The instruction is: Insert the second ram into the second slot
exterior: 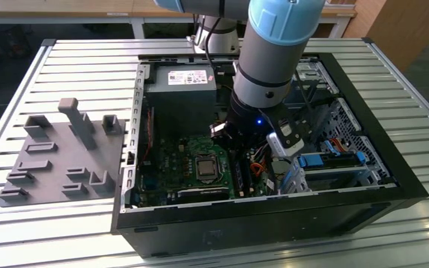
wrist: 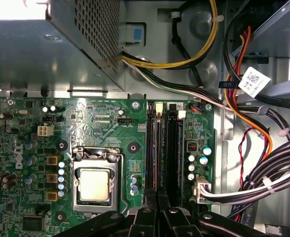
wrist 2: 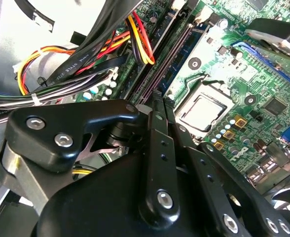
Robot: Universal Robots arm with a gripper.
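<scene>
Fixture tray (exterior: pixel 58 162): grey, on the slatted table (exterior: pixel 20 84) at the exterior view's left, well apart from the work; no hazard from it.
Case (exterior: pixel 274 206): open on its side, with the arm reaching down into it (little room to spare around the wrist).
Processor socket (wrist: pixel 93 185): just beside the slots; a sideways slip of the fingertips could scrape the board or the small capacitors between them.
Memory slots (wrist: pixel 170 148): two long dark channels running straight away from the fingertips in both wrist views.
Second ram: I cannot pick it out for certain; it may be the thin strip seen edge-on along the slots, but whether it is seated, half in or absent is not clear.
Gripper (wrist 2: pixel 159 98): fingers drawn together with no gap to see, poised low over the near end of the slots; nothing plainly pinched between them.
Main risk: pressing down while off the slot line or on a tilted stick, which could jam one end, leave a latch unclipped or flex the board.
Cables (wrist: pixel 243 113): loose bundles close beside the slots (orange, yellow, black); they could snag the linkage.
</scene>
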